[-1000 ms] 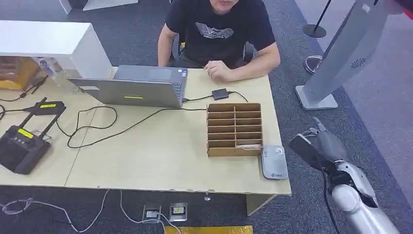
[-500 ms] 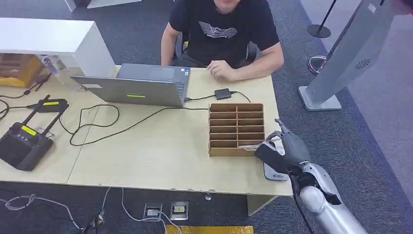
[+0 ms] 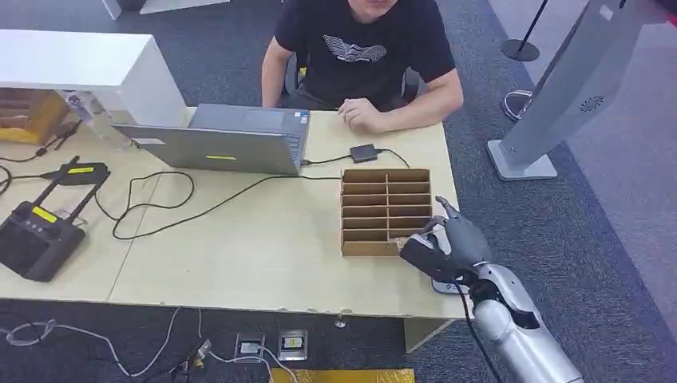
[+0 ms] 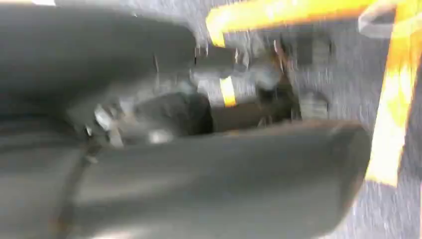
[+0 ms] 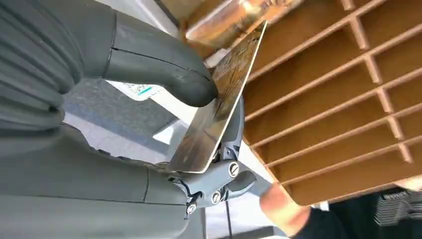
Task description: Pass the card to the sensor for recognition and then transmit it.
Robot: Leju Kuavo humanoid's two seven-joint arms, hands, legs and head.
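controller: black handheld unit (image 3: 36, 239) with yellow label, far left of the table, two antennas pointing away from the robot.
small black box: (image 3: 80, 173) yellow label, just beyond the controller, cable attached.
white cabinet: (image 3: 88, 68) back left, on the table.
table: light wood top (image 3: 263, 255), two panels side by side.
cable: black lead (image 3: 192, 209) loops over the table from the left side toward the laptop area.
laptop: grey (image 3: 227, 142), open, screen back facing the robot, on far side of table.
person: seated behind the table in dark t-shirt (image 3: 363, 48), one hand resting on the table edge near the laptop.
adapter: small black block (image 3: 363, 152) beyond the rack, cabled to the laptop.
card rack: brown slotted organizer (image 3: 383, 199), two columns of slots, right part of table.
card: shiny, brownish print (image 5: 219, 107), at the near right corner of the rack, just at a slot mouth, tilted edge-on; held by right hand.
right hand: (image 3: 447, 243) over table's right near corner, touching the rack's lower right; thumb (image 5: 164, 74) presses one face of the card, darker fingers (image 5: 226, 172) back the other, so pinching the card.
sensor: grey-white reader pad (image 3: 447, 283) flat on the table just right of the rack, mostly hidden under the right hand.
left hand: (image 4: 149, 114) wrist view badly blurred, cannot tell finger state or if anything is held.
kiosk stand: grey slanted post (image 3: 559, 96) on the carpet, right of the table.
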